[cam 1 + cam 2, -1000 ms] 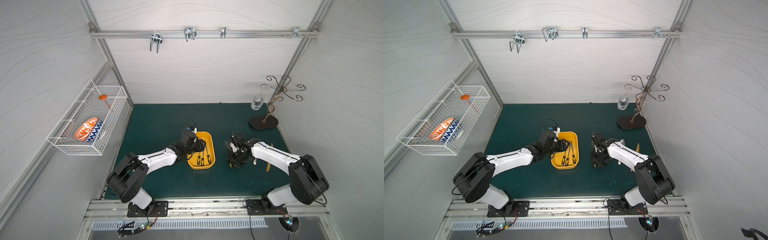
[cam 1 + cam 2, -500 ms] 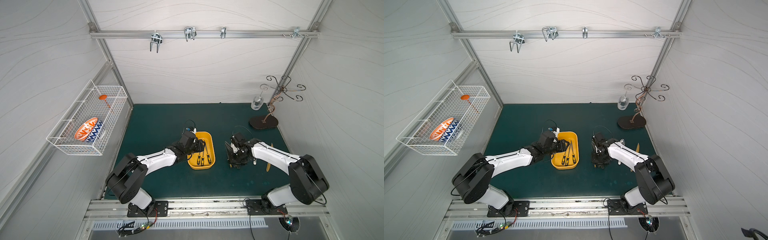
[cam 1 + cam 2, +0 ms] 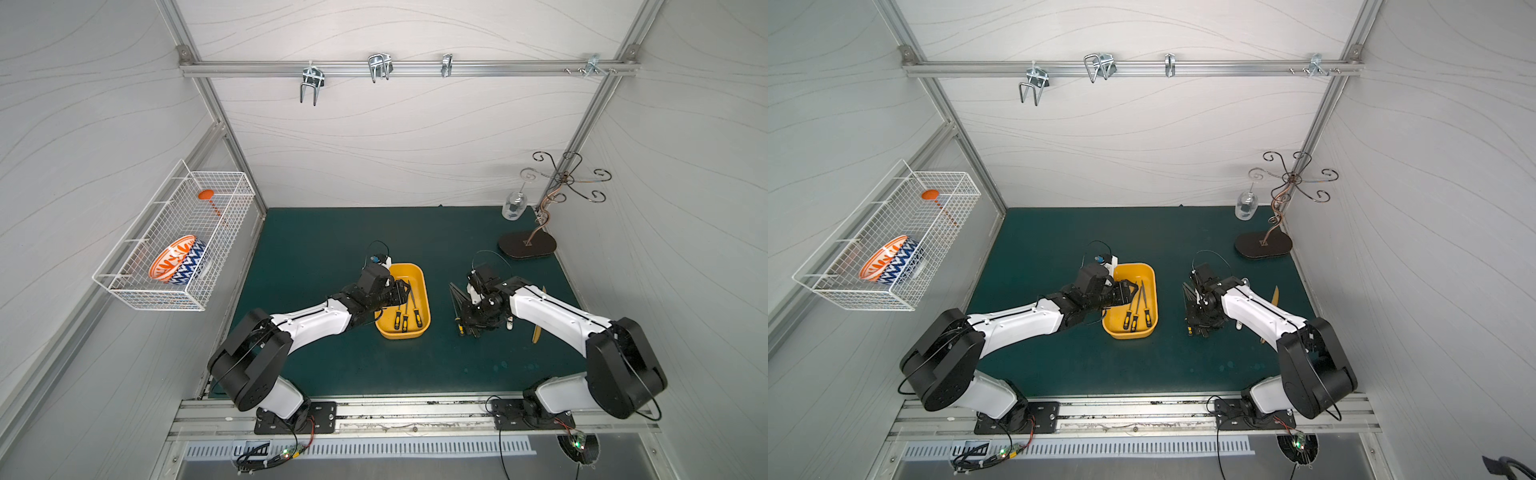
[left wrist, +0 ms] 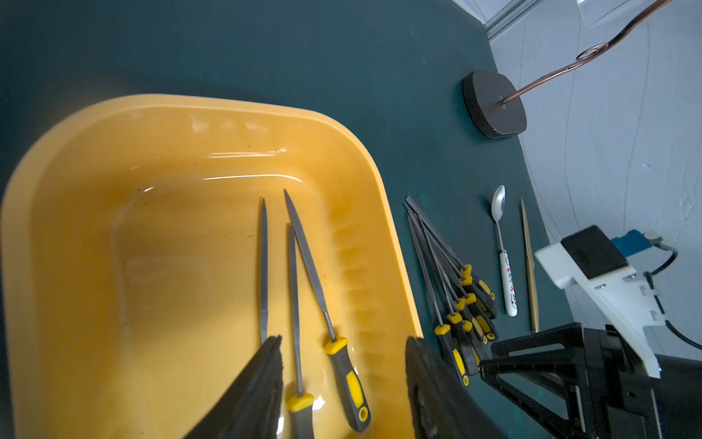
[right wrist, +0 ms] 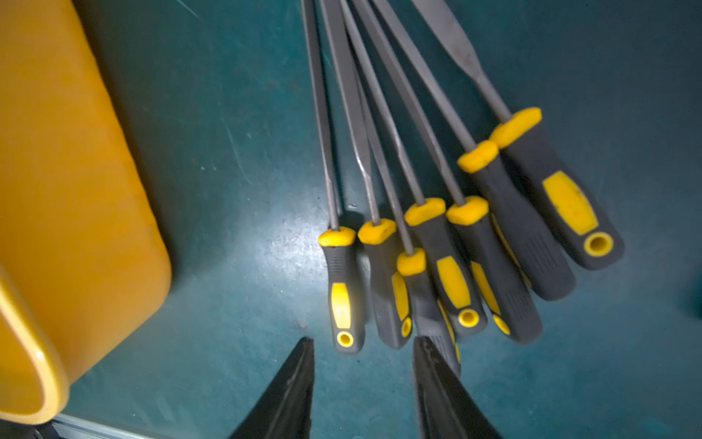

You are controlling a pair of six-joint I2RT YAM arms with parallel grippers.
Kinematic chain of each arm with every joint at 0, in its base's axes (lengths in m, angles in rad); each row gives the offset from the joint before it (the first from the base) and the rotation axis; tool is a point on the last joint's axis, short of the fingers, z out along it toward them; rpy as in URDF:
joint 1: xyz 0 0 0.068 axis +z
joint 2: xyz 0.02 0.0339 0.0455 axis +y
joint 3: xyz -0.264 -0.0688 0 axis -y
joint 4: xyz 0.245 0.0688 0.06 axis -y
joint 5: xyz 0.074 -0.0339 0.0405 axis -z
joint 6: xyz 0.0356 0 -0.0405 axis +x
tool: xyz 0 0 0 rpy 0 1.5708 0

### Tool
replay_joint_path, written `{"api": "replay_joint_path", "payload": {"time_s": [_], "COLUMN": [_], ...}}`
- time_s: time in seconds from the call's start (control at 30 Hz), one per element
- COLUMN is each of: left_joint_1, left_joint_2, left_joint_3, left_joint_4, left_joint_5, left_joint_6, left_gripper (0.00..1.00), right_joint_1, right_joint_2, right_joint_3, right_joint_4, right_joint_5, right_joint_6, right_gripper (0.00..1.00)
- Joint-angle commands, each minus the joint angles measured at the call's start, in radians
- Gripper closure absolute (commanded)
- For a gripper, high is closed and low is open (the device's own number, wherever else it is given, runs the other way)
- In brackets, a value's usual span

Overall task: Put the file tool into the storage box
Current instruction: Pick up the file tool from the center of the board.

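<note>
Black left gripper (image 4: 344, 340) is spread and empty over the yellow plastic box (image 4: 228, 104), which is shallow, glossy and round-cornered. Three files (image 4: 347, 376) lie flat inside: grey steel blades, black-yellow rubbery handles. Right gripper (image 5: 364, 339) is spread too, pinching nothing, at the handle ends of a fanned pile (image 5: 429, 243) on the teal mat (image 5: 228, 190) beside the box. Left wrist view shows a spoon (image 4: 503, 243) and a wooden stick (image 4: 528, 266) past the pile; right wrist view doesn't. Top view adds a wire basket (image 3: 153, 297) holding a bowl (image 3: 178, 266).
</note>
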Motion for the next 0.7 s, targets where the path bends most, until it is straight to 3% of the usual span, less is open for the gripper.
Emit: {"api": "replay_joint_path", "payload": {"time_s": [0.0,0.67], "left_joint_1": [0.001,0.002], "left_joint_2": [-0.02,-0.018], "left_joint_3": [-0.002,-0.011], "left_joint_4": [0.048,0.053], "left_joint_5": [-0.011,-0.009], "left_joint_6": [-0.003,-0.011], "left_gripper": [0.43,0.43], "right_joint_1": [-0.006,0.066], "right_joint_2": [-0.01,0.091], "right_joint_3": [-0.009,0.053], "right_joint_4": [-0.036,-0.028], "right_joint_5": [0.005,-0.017], "right_joint_6": [0.009,-0.017], "right_gripper": [0.53,0.55]}}
